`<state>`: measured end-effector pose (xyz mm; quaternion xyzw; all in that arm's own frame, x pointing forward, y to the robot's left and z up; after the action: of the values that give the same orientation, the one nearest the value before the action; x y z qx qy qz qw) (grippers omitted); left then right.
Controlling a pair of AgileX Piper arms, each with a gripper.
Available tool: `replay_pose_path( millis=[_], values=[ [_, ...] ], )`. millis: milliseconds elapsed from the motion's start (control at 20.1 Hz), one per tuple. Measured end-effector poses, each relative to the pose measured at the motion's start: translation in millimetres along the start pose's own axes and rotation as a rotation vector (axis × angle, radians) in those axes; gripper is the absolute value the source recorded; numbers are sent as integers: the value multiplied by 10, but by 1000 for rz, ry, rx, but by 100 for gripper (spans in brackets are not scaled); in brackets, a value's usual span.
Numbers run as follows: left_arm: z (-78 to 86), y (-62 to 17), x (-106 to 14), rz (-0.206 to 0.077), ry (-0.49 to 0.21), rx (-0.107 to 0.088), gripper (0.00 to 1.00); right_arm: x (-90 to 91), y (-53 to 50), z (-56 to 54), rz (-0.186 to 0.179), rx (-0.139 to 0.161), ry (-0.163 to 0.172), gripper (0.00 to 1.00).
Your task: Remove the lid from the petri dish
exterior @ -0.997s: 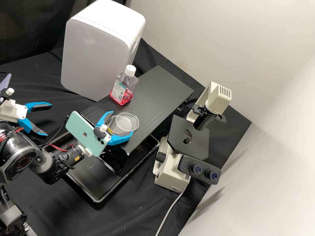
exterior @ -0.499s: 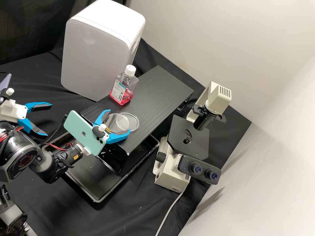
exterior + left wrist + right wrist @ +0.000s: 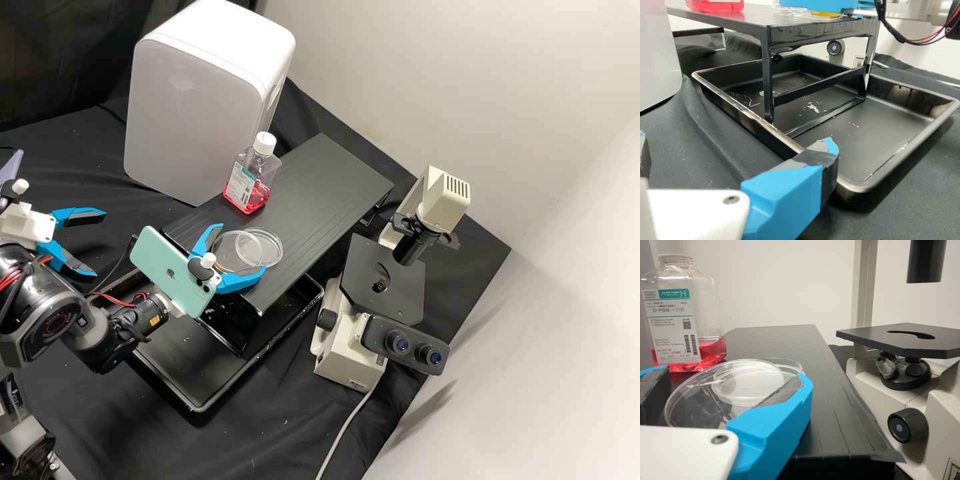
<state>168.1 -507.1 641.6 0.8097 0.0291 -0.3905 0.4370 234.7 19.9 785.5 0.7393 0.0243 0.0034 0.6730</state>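
Clear lid (image 3: 233, 247), tilted, lies loose between the right hand's open fingers, partly over the petri dish (image 3: 267, 244) on the black stand (image 3: 320, 187); best lifted away slowly, grip light

Clear lid (image 3: 238, 250), blue fingers (image 3: 241, 279). Black ribbed shelf (image 3: 320, 187), flask (image 3: 249, 177) with red liquid, white cap. Mint phone (image 3: 172, 270), white box (image 3: 200, 93).

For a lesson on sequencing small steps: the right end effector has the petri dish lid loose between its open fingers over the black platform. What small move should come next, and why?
Probably grip the lid and carry it sideways, clear of the petri dish. The lid lies tilted between the right end effector's open fingers, and in the high view it overlaps the dish's rim, so the dish is not fully uncovered.
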Motion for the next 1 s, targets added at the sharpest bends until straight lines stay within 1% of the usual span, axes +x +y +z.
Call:
replay_pose_path(
  millis=[399, 698, 997],
  values=[
    [0, 0, 0, 0, 0, 0, 100, 0, 0, 0, 0, 0, 0, 100],
    [0, 0, 0, 0, 0, 0, 100, 21, 10, -16, 3, -2, 11, 100],
    [-1, 0, 0, 0, 1, 0, 100, 21, 24, -4, 6, -5, 9, 100]
  ],
)
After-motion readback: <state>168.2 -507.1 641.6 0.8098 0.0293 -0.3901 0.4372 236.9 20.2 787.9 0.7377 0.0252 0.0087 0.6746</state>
